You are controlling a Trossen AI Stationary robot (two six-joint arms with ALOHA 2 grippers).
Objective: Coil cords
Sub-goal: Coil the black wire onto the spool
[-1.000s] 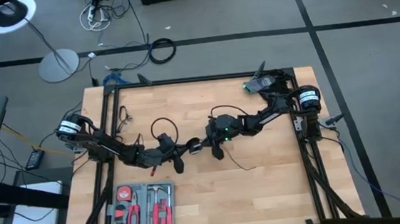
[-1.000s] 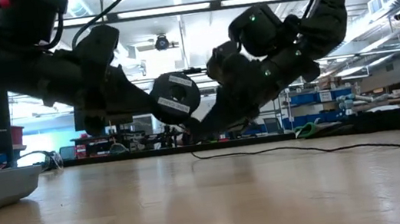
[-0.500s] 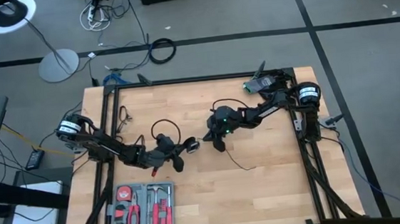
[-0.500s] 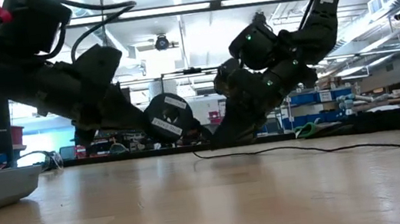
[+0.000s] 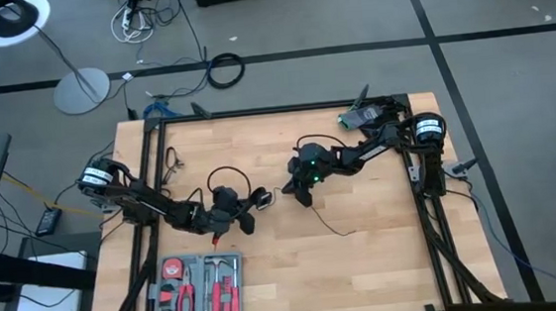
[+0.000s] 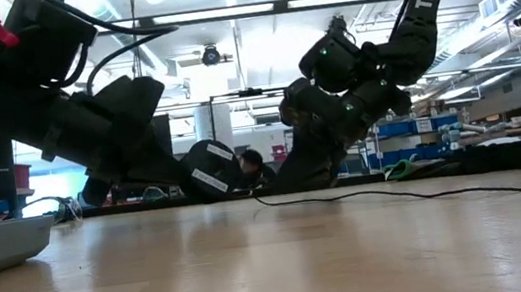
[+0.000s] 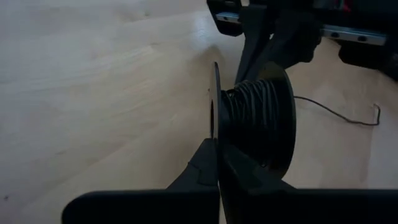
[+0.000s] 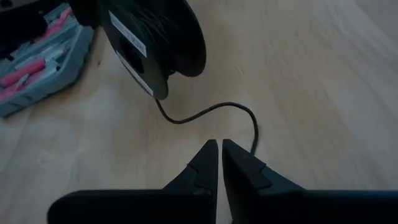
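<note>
Black spool point(image 7: 255, 124) | clamped in left end effector point(image 7: 219, 146) | cord point(image 8: 211, 112) just beyond right end effector point(image 8: 219, 149)

Overhead cam looks straight down; low cam level across table point(image 6: 276, 265); both wrist cams close, share spool point(image 7: 255, 121).

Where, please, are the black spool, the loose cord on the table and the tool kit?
black spool point(image 7: 255, 121): left wrist view, on its wound cord.
loose cord point(image 8: 205, 112): right wrist view, on its curved stretch.
tool kit point(image 5: 199, 290): high view, on its tray.

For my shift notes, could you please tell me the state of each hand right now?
Left hand: closed on the rim of the spool.
Right hand: closed, holding nothing; the cord lies ahead of it.
</note>
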